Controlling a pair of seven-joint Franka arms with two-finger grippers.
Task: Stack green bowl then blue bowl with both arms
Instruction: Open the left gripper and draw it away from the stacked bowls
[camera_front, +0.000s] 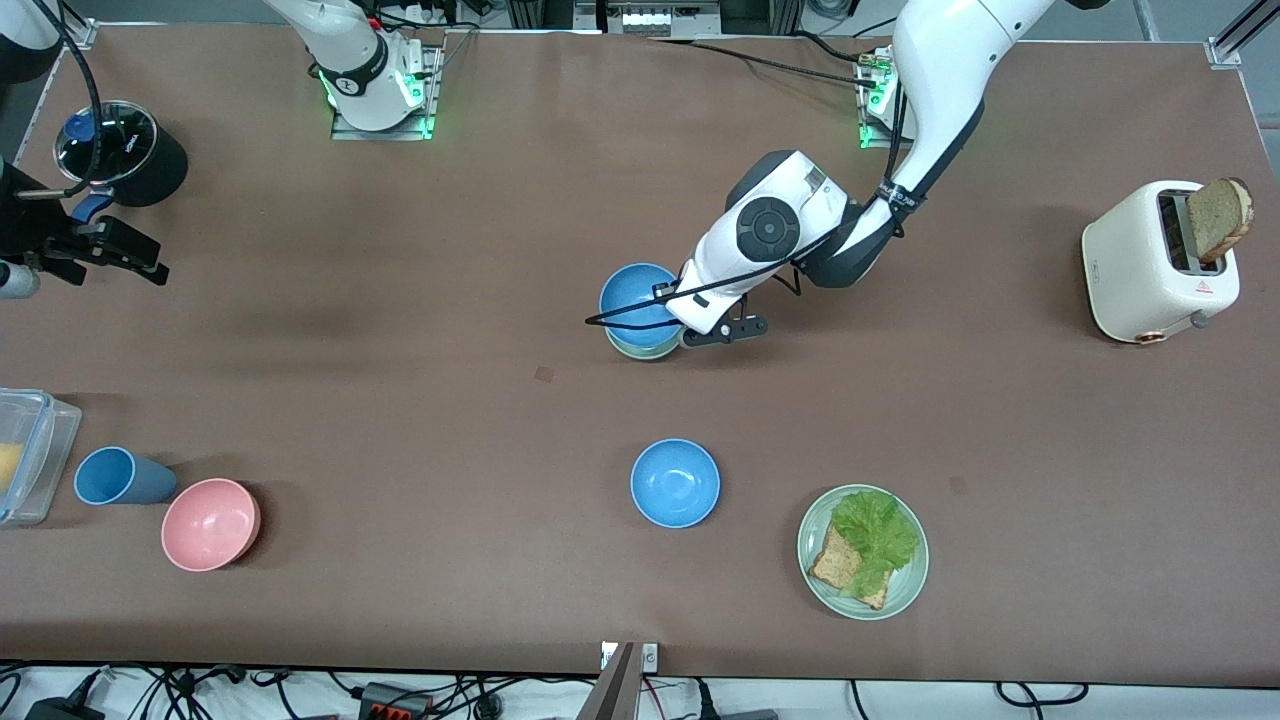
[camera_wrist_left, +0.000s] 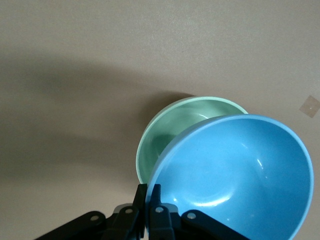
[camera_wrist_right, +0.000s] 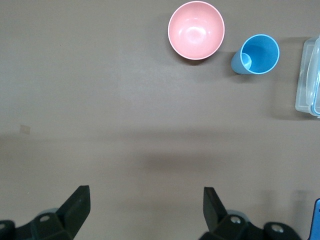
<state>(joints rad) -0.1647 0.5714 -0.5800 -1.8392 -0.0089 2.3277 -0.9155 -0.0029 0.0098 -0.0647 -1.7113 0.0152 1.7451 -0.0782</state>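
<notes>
Brown table (camera_front: 420, 380), left end effector (camera_wrist_left: 148, 210) pinching blue bowl (camera_wrist_left: 235, 175) over green bowl (camera_wrist_left: 172, 132), right end effector (camera_wrist_right: 145, 210) spread, waiting.

A cream toaster (camera_front: 1150, 265) stands on the brown table (camera_front: 400, 330) toward the left arm's end, a slice of brown bread (camera_front: 1222, 217) sticking up from its slot. Nearer the front camera, a pale green plate (camera_front: 812, 560) carries lettuce (camera_front: 878, 535) and a bread slice (camera_front: 838, 565), with a lone blue bowl (camera_front: 675, 483) beside it. Toward the right arm's end, a pink bowl (camera_front: 210, 524) and a blue cup (camera_front: 115, 477) standing upright sit just beside a clear lidded container (camera_front: 25, 455); farther off stands a black pot (camera_front: 125, 155) with a glass lid
</notes>
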